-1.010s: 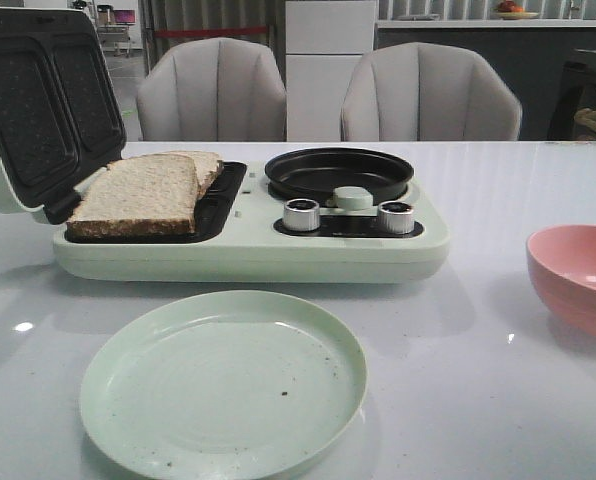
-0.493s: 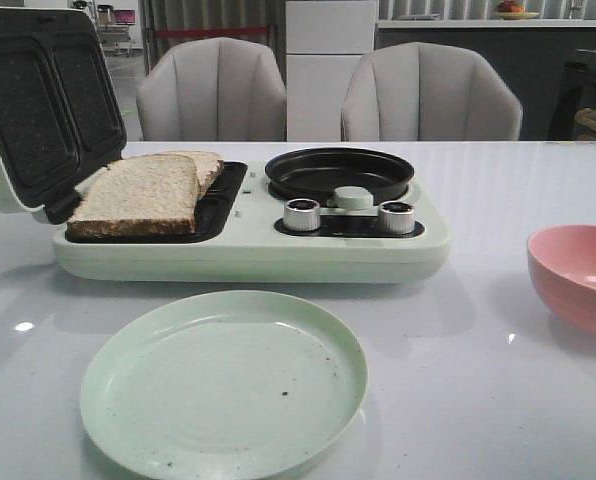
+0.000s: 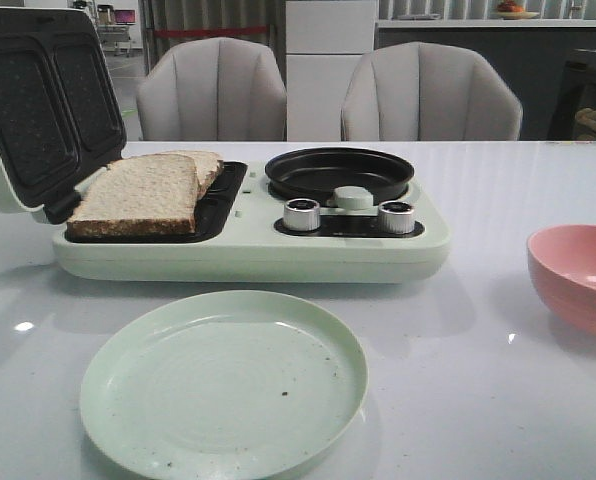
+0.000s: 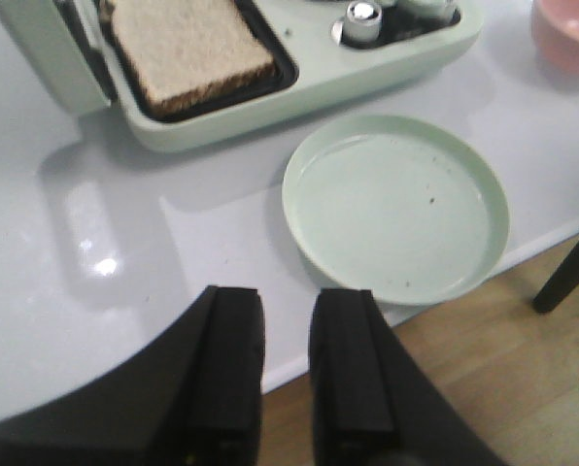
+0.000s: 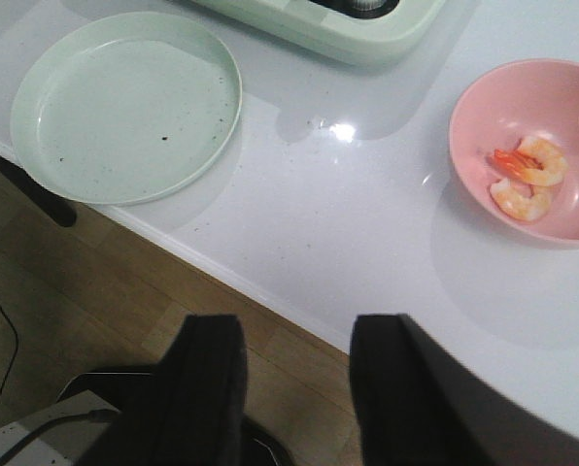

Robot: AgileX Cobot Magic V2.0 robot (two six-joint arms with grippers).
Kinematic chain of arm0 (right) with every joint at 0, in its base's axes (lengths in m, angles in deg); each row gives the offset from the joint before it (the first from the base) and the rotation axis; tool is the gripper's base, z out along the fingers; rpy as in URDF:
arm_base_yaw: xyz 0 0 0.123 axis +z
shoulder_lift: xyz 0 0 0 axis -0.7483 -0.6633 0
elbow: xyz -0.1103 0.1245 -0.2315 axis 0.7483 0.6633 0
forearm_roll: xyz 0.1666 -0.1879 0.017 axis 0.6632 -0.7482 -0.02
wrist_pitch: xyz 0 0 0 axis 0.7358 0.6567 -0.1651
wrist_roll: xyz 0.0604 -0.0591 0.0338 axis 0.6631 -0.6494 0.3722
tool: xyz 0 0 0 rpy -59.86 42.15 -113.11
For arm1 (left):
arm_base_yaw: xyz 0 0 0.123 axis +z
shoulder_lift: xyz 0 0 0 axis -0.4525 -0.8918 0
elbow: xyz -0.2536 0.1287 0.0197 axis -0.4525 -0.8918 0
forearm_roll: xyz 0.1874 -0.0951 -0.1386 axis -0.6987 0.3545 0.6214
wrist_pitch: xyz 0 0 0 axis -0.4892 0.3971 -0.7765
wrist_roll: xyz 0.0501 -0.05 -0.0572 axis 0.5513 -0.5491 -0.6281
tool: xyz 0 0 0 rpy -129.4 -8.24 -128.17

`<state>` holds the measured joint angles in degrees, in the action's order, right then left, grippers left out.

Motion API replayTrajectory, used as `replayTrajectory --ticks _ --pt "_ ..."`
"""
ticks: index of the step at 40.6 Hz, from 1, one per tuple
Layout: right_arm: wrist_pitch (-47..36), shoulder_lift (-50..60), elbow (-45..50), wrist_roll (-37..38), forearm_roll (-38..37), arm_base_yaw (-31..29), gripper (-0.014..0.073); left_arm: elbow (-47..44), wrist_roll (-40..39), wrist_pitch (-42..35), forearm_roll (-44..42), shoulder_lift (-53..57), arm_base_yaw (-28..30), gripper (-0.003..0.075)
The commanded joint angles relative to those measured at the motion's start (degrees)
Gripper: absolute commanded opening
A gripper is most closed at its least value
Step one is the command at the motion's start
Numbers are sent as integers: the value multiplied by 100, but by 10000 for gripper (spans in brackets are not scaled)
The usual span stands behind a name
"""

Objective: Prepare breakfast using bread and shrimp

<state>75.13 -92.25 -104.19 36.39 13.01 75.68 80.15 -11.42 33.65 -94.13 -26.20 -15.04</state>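
Two bread slices (image 3: 143, 193) lie overlapping in the left tray of the pale green breakfast maker (image 3: 248, 250), whose lid stands open; one slice also shows in the left wrist view (image 4: 187, 49). Two orange-pink shrimp (image 5: 527, 175) lie in the pink bowl (image 5: 493, 107), which stands at the table's right edge (image 3: 576, 275). A pale green plate (image 3: 223, 385) sits in front of the maker. My left gripper (image 4: 285, 311) is open and empty above the table's front edge. My right gripper (image 5: 297, 340) is open and empty, off the table's front edge. Neither gripper shows in the front view.
The maker has a black round pan (image 3: 338, 172) and two silver knobs (image 3: 301, 214) on its right half. Two grey chairs (image 3: 213, 90) stand behind the table. Wooden floor (image 5: 95, 291) lies below the table's front edge.
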Motion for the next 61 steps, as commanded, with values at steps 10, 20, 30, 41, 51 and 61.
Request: replayTrajectory --ticks 10,20,30,41,51,61 --pt "-366 -14 -144 -2 4 -6 382 435 -211 -488 -552 -1157 -25 102" --pt "-366 -14 -144 -2 4 -6 382 1186 -215 786 -905 -2680 332 102" --pt "-366 -14 -144 -2 4 -6 382 2204 768 654 269 -3702 2015 108" --pt "-366 -14 -144 -2 4 -6 382 3032 1838 676 2053 -4478 4162 108" --pt "-366 -14 -144 -2 4 -6 382 3510 1838 676 2745 -5247 5222 98" --pt "-366 -14 -144 -2 4 -6 382 4023 1838 307 4005 -5997 5651 98"
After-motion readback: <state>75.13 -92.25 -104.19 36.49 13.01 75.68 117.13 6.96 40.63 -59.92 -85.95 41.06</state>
